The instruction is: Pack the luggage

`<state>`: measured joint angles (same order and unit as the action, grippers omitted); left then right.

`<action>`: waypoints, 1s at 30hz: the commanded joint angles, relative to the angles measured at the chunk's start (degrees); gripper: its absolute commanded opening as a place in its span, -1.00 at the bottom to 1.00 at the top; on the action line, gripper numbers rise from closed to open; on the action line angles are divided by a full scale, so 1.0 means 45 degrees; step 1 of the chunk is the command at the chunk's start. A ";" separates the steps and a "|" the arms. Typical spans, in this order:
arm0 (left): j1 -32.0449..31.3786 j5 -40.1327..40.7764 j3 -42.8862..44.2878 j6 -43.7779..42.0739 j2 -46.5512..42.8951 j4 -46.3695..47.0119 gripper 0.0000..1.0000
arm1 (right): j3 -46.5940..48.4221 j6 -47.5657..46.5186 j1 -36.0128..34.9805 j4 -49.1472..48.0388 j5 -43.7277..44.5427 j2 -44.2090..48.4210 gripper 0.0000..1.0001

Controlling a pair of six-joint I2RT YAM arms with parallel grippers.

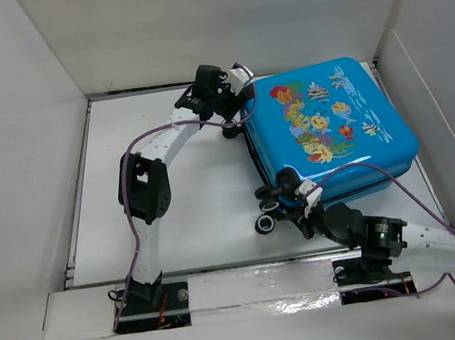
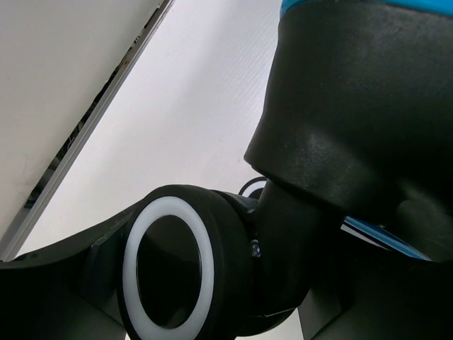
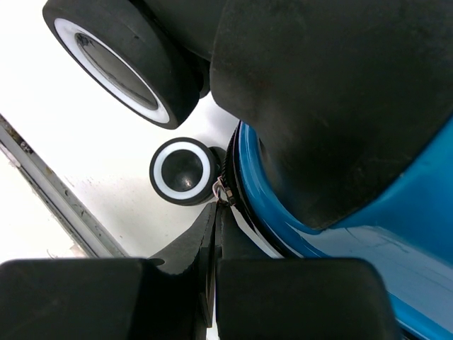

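Luggage (image 1: 327, 127) lay closed and flat at 2 o'clock on the table (image 1: 192, 216). Your left gripper (image 1: 232, 112) sat at its 10 o'clock corner, jaws apart around a wheel (image 2: 170, 269); you could not tell whether they clamped it. Your right gripper (image 3: 216, 212), at the 7 o'clock corner, was pressed together, tips at the zip pull (image 3: 222, 191). Risk noted: the wheel could swivel, the brace could fail and the case skid toward 3 o'clock; the pull could slip free.

White-and-black left arm (image 1: 155, 158) arcs from lower left to top centre, elbow folded at mid-left. Its black two-finger left gripper (image 1: 235, 112) points right; its jaws stand well apart. White-and-black right arm (image 1: 437, 234) reaches in low from lower right, black right gripper (image 3: 216, 212) fingers pressed together.
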<state>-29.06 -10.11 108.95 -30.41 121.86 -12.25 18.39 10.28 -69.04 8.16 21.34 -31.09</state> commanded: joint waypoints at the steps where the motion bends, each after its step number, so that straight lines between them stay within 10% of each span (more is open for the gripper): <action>1: -0.0085 -0.0157 0.0576 0.0371 -0.0185 0.1156 -1.00 | 0.0854 0.0371 -0.0284 -0.0877 -0.1287 0.0405 -1.00; 12: 0.0558 0.3162 -0.6565 0.5535 -0.4224 0.7129 -1.00 | 0.1068 -0.1109 0.0281 -0.0776 -0.0991 0.0758 -1.00; 22: 0.1497 0.7867 -1.5652 0.9745 -1.0613 1.1572 -1.00 | 0.3003 -0.3496 0.3522 -0.2126 -0.5424 -0.2096 -1.00; 28: 0.0545 0.3990 -1.6750 1.0257 -1.2295 1.2020 -1.00 | 0.1174 -0.2346 0.4423 -0.1913 -0.6855 0.0261 -1.00; 30: 0.0190 0.2737 -1.6049 0.9885 -1.2083 1.1592 -0.57 | 0.0641 -0.1763 0.4423 -0.0809 -0.5627 0.1162 -1.00</action>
<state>-25.34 12.01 33.80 13.65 68.40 36.23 21.52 -0.60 -49.76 10.90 -5.58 -32.18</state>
